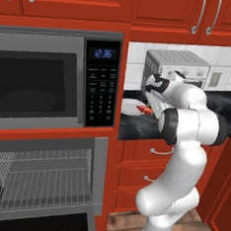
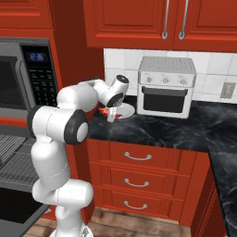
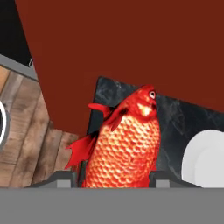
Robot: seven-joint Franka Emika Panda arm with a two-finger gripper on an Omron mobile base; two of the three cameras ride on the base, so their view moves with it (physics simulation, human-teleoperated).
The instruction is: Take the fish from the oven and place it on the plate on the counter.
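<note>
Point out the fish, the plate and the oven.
fish (image 3: 127, 148): hand view, scaled flank.
plate (image 2: 126, 110): right base view, right rim.
oven (image 1: 42, 185): left base view, wire rack.

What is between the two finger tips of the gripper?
The fish sits between the finger tips of the gripper, as the hand view shows; the plate lies to its side.

counter (image 2: 176, 129) | on it: plate (image 2: 126, 109), toaster oven (image 2: 166, 87)
</note>
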